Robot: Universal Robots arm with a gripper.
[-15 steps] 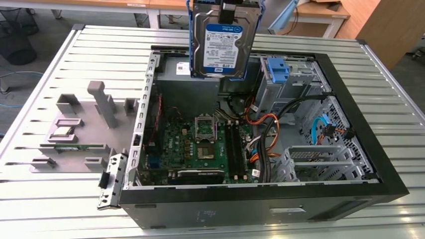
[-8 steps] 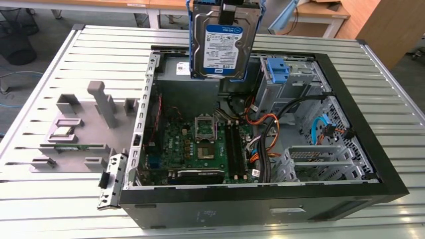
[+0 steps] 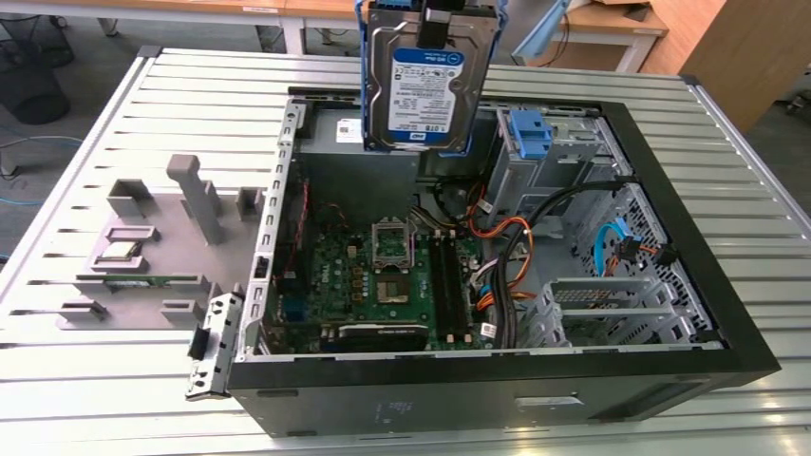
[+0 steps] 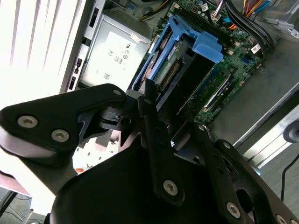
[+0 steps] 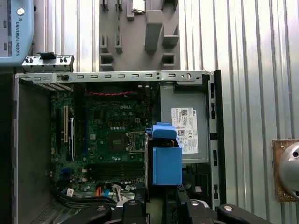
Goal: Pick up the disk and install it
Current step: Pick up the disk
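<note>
Disk [image 3: 424,85] held upright, label toward the exterior view, above the open computer case [image 3: 507,370] on the worktop [image 3: 190,95]; clamped at its upper end by the pincer [image 4: 170,107].

Disk [image 3: 426,90]: grey body, white-and-blue label, blue bracket. Motherboard [image 3: 361,271] green. Computer case [image 3: 419,404] black. Table [image 3: 102,380] ribbed grey.
</note>
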